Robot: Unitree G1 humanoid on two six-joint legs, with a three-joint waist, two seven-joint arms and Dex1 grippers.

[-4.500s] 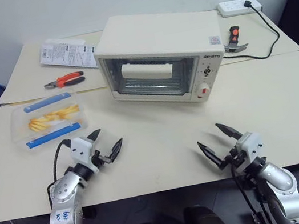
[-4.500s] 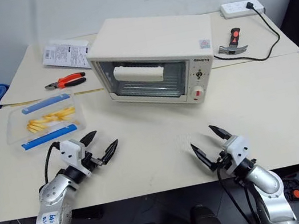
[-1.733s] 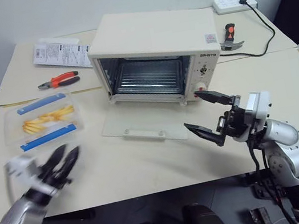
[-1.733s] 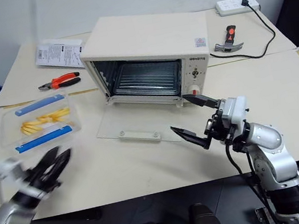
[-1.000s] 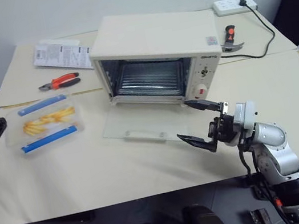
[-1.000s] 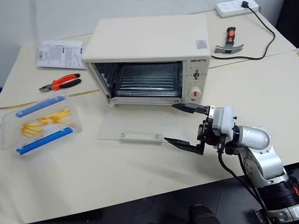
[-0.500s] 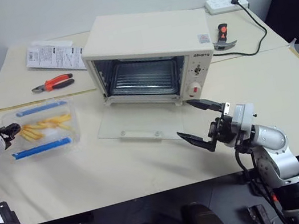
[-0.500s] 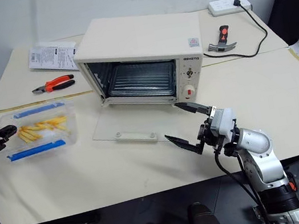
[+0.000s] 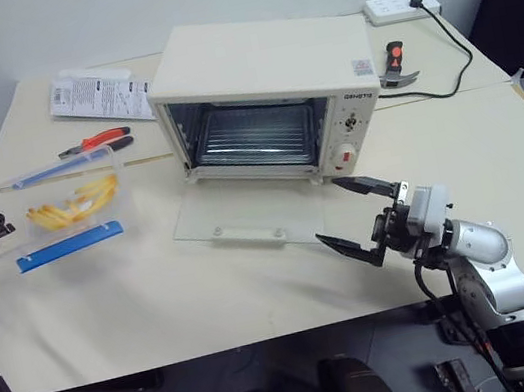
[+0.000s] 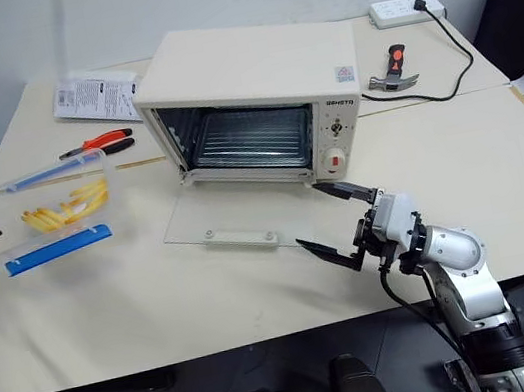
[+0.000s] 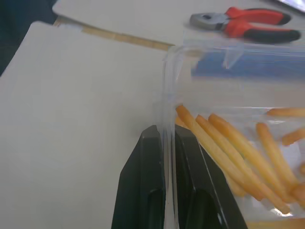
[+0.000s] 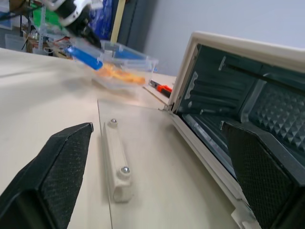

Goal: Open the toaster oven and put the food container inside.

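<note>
Left wrist view is showing the left hand (image 11: pixel 167 191) pinching the food container (image 9: pixel 62 213)'s end wall, tilted above the surface (image 9: pixel 258 288), so it is needing a level, slow carry to the open toaster oven (image 9: pixel 261 105).

Clear glossy plastic food container (image 9: pixel 56 207)

Lab or workshop: pliers (image 9: pixel 90 143), hammer (image 9: pixel 396 68), power strip (image 9: pixel 399 4)

Red-handled pliers (image 9: pixel 92 143), printed leaflet (image 9: pixel 98 95), hammer (image 9: pixel 397 67), corded white power strip (image 9: pixel 398 5) on pale tabletops (image 9: pixel 497 144).
</note>
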